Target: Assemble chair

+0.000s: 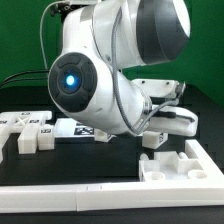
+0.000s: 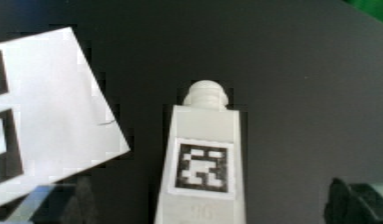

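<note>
In the wrist view a white chair leg (image 2: 204, 150) lies on the black table. It has a rounded peg at one end and a square marker tag on its face. My gripper (image 2: 209, 206) is open, and its dark fingertips (image 2: 53, 206) stand on either side of the leg without touching it. Nothing is held. In the exterior view the bulky arm (image 1: 110, 70) hides the jaws. More white chair pieces with tags (image 1: 28, 136) lie at the exterior view's left, and a notched white piece (image 1: 180, 162) lies at its right.
The marker board (image 2: 49, 110) lies close beside the leg and shows under the arm (image 1: 84, 131) in the exterior view. A long white border rail (image 1: 100, 196) runs along the table's front edge. The table top is black.
</note>
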Robot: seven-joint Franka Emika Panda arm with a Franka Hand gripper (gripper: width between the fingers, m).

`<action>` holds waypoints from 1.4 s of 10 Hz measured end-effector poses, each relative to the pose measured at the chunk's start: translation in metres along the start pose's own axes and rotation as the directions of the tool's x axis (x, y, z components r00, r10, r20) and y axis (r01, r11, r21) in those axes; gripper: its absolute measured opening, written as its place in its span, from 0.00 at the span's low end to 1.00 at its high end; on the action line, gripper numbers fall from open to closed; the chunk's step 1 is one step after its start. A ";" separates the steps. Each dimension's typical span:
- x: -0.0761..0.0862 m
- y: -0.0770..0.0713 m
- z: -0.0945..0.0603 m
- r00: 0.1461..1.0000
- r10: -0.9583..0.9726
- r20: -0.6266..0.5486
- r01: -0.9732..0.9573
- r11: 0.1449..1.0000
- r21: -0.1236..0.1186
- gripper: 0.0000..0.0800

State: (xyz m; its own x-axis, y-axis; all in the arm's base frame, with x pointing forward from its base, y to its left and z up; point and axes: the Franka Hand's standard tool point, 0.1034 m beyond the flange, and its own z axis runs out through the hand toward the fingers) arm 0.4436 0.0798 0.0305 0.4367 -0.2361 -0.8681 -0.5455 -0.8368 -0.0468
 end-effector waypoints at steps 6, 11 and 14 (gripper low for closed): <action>0.006 0.012 0.026 0.999 0.043 0.015 -0.043 0.999 -0.010 0.81; 0.007 0.011 0.028 0.999 0.046 0.019 -0.045 0.999 -0.013 0.52; 0.001 0.007 0.019 1.000 0.027 0.005 -0.027 1.000 -0.011 0.35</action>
State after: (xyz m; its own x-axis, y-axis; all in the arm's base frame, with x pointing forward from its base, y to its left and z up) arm 0.4263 0.0829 0.0198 0.4183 -0.2567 -0.8713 -0.5491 -0.8356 -0.0174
